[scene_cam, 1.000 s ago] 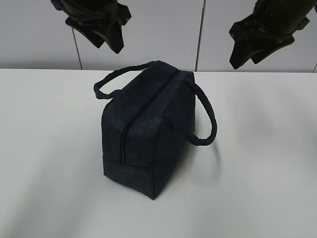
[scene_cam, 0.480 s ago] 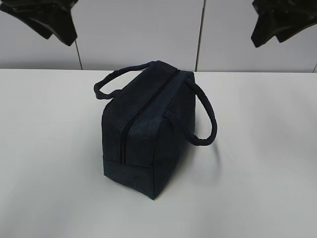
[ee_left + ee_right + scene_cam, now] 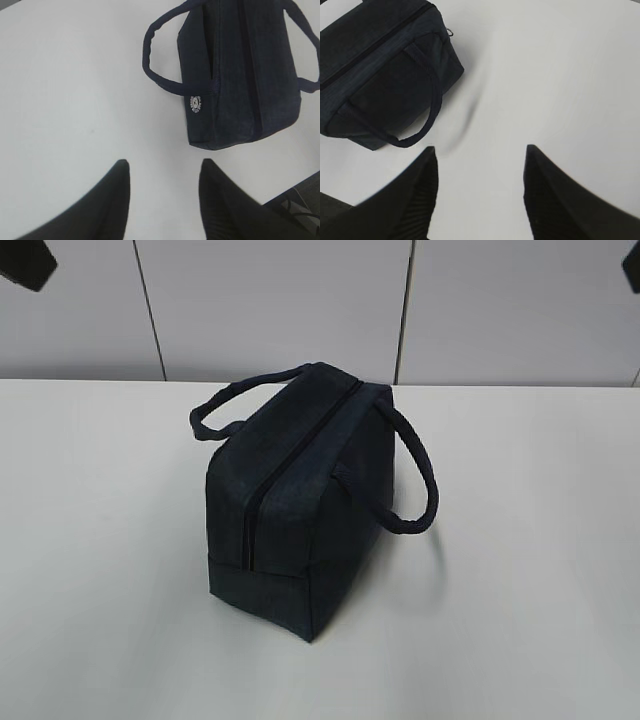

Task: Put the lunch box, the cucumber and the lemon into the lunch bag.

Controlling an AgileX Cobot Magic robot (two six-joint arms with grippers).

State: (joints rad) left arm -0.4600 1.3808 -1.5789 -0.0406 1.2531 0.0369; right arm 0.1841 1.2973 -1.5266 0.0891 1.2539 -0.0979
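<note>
1. High above the table (image 3: 540, 540), the left gripper (image 3: 162, 200) hangs with fingers spread, nothing between them.
2. The right gripper (image 3: 480, 195) likewise stands spread and empty, well clear of the surface.
3. The lunch bag (image 3: 300, 500) sits mid-table, zipper (image 3: 290, 455) closed, both handles flopped outward.
4. Cucumber, lemon, lunch box: not visible.

My left hand (image 3: 162, 200) shows two matte black fingers, broad at the base and tapering to rounded tips, with fine ribbing on the inner face of one. My right hand (image 3: 480, 192) looks the same: black, wedge-shaped fingers with ribbed inner pads. From the exterior camera I see only small black corners of my arms at the top edges.
</note>
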